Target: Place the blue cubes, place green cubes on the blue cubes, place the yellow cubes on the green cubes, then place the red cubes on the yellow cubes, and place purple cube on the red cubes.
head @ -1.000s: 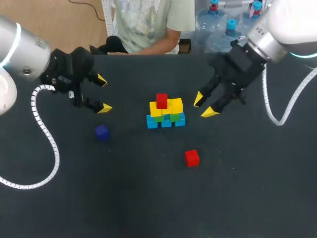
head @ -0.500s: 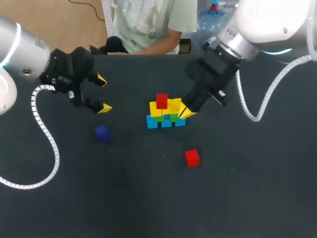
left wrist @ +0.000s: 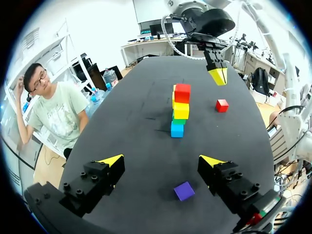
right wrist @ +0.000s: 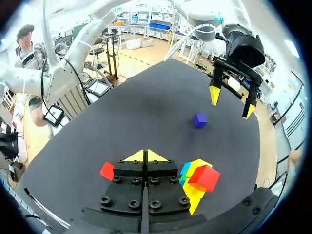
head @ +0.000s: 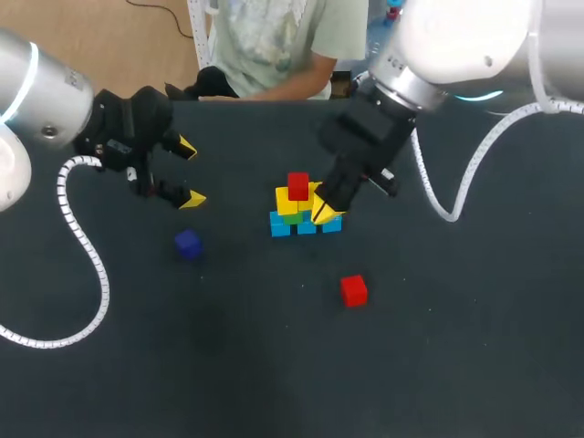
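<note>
A pyramid of cubes (head: 306, 210) stands mid-table: blue cubes (head: 306, 224) at the bottom, then green, then yellow (head: 287, 202), with one red cube (head: 297, 186) on top. My right gripper (head: 324, 212) is shut on nothing, its tips in the air clear of the pyramid's right side. In the right wrist view the pyramid (right wrist: 199, 174) sits just beside the shut gripper (right wrist: 146, 156). A loose red cube (head: 354, 290) lies nearer the front. The purple cube (head: 188, 244) lies to the left. My left gripper (head: 188, 172) hangs open above and behind it, and in its own view the purple cube (left wrist: 184, 190) lies under the open left gripper (left wrist: 161, 161).
The dark tabletop (head: 438, 347) holds nothing else. White cable conduits hang from both arms, one over the table's left part (head: 87, 246) and one at the right (head: 438, 196).
My right arm has swung left from the right side of the table to the pyramid, and its gripper has closed. The left arm and the cubes have not moved.
</note>
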{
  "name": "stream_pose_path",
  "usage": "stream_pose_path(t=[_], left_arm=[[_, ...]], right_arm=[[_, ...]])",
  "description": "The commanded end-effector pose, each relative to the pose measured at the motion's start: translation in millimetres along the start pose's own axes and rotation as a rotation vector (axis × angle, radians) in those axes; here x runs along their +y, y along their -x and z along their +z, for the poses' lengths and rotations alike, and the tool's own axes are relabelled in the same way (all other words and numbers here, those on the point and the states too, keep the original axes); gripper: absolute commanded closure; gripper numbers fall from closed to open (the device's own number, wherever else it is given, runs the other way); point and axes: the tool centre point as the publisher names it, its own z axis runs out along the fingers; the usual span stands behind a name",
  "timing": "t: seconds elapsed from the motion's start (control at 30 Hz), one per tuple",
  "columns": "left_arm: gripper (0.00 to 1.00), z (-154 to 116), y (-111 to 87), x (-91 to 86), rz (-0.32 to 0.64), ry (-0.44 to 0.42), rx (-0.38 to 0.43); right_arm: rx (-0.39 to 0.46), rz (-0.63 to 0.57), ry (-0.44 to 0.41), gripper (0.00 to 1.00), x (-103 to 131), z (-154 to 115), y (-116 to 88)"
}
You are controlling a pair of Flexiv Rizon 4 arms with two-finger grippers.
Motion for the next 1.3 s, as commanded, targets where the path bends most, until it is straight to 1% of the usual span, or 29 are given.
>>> stream_pose_path(t=[0.03,0.23,0.77,1.3], left_arm=[[0.0,0,-0.8,0.8,0.002,-0.001,-0.003],[0.0,0,-0.8,0.8,0.002,-0.001,-0.003],[0.0,0,-0.8,0.8,0.002,-0.001,-0.003],[0.0,0,-0.8,0.8,0.002,-0.001,-0.003]], right_arm=[[-0.009,-0.005,0.016,1.0,-4,7,0],[-0.016,-0.029,0.037,1.0,-8,13,5],[-0.003,-0.06,0.045,1.0,-25,16,3],[0.03,-0.057,0.03,1.0,-21,11,0]])
